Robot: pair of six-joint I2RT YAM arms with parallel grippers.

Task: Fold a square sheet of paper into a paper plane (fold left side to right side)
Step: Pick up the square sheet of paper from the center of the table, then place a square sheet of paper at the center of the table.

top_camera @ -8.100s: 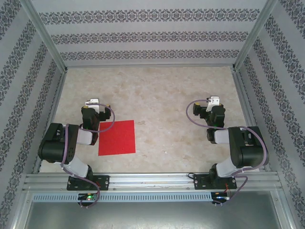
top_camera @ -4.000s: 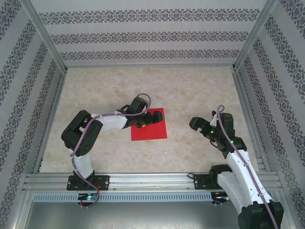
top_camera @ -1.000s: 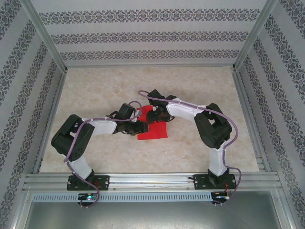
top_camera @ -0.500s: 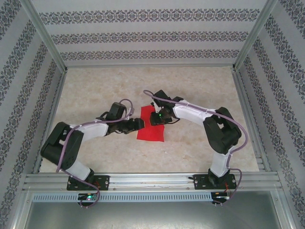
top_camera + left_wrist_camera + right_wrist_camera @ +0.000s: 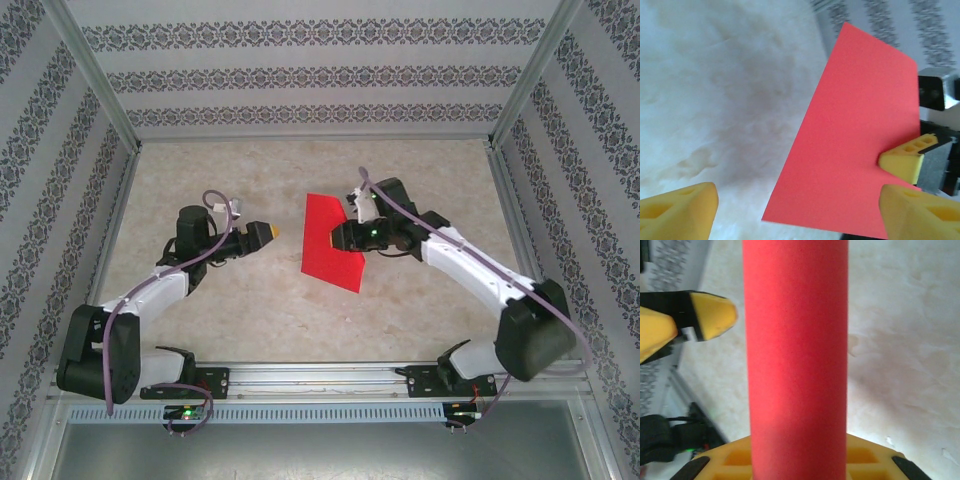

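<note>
Top external: square sheet of paper (image 5: 328,242), judged light and limp, is pinched by its right edge, a sound hold, in right claw (image 5: 351,238); left claw (image 5: 266,233) released.

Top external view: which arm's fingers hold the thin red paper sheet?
The right arm's fingers pinch the thin red paper sheet; the left arm's yellow fingers stand open, apart.

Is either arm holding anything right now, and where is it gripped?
The right gripper pinches the red paper sheet by its right edge; the left gripper is open, holding nothing.
</note>
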